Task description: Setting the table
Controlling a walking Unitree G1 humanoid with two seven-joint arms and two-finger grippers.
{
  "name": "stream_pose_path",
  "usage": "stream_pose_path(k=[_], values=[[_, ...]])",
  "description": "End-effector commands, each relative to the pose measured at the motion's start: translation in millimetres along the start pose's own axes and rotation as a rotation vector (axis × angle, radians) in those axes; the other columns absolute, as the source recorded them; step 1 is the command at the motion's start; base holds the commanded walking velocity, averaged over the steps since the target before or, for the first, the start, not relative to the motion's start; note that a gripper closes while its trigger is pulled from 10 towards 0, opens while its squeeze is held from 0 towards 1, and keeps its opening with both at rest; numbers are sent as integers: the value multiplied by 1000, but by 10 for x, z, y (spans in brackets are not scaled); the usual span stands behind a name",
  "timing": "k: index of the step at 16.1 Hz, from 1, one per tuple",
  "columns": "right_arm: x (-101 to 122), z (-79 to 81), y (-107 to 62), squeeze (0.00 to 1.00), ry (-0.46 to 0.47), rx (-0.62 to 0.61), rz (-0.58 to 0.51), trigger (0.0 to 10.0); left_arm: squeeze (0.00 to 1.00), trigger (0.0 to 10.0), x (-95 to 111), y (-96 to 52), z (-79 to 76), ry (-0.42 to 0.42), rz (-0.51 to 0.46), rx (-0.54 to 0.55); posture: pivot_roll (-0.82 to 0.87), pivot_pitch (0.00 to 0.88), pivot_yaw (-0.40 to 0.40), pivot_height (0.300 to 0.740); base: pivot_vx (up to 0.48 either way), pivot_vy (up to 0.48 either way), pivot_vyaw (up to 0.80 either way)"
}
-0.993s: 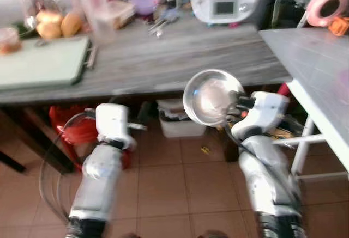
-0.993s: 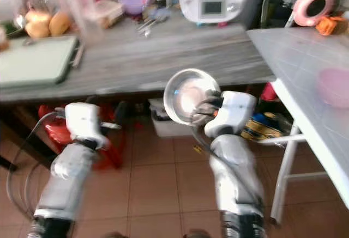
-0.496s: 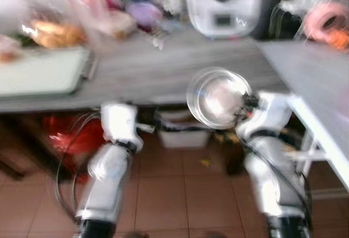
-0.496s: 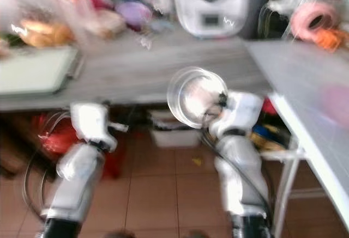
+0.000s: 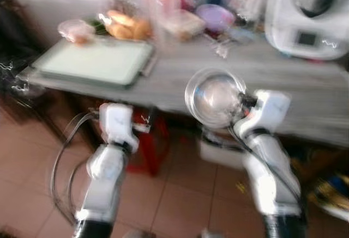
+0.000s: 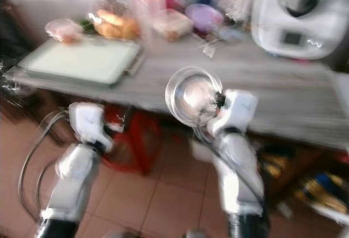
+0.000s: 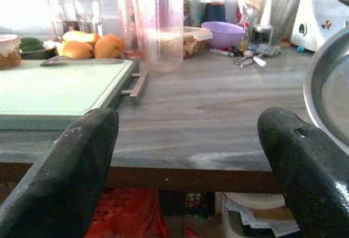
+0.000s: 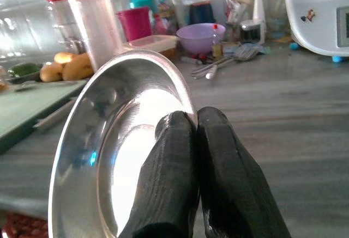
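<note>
- Right gripper (image 8: pixel 196 123), fingers pinched together on the rim of a steel plate (image 5: pixel 214 97), holds it tilted at frame centre, before the grey wooden counter (image 5: pixel 180 77).
- Left gripper (image 7: pixel 188 162) spread wide, empty, lower left.

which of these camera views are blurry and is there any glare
Both eye views are motion-blurred, the counter clutter smeared; both wrist views are sharp; in the right wrist view the steel bowl in the right tool glares white.

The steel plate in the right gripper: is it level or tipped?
Tipped. The steel plate stands nearly on edge, its shiny hollow facing the head camera, with the right gripper pinching its rim, held in front of the grey counter.
</note>
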State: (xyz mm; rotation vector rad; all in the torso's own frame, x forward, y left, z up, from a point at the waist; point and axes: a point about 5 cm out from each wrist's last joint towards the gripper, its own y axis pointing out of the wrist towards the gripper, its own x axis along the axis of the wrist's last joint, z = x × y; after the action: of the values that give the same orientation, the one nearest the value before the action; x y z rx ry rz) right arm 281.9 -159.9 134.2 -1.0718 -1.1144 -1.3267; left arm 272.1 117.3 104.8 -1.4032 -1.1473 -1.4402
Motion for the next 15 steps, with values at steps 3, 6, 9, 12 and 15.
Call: stream_pose_path(k=[3, 6, 9, 12, 15], values=[[40, 45, 13, 0, 32, -19, -21, 10000, 0, 10000, 29, 0, 57, 5, -1, 10, -71, 0, 16, 740, 0, 0, 0], [28, -60, 26, 0, 83, -121, -14, 10000, 0, 10000, 30, 0, 50, 3, 1, 4, -61, 0, 14, 740, 0, 0, 0], [2, -314, 35, 0, 103, -287, 10, 10000, 0, 10000, 34, -40, 82, 4, 6, 1, -53, 0, 23, 740, 0, 0, -267], [-30, -310, 19, 0, 124, -283, 17, 10000, 0, 10000, 28, -44, 93, 10, 14, -8, -54, 0, 28, 740, 0, 0, -800], [-24, -272, 35, 0, 142, -280, 15, 10000, 0, 10000, 47, -35, 71, 13, 7, -24, -52, 0, 31, 740, 0, 0, -800]])
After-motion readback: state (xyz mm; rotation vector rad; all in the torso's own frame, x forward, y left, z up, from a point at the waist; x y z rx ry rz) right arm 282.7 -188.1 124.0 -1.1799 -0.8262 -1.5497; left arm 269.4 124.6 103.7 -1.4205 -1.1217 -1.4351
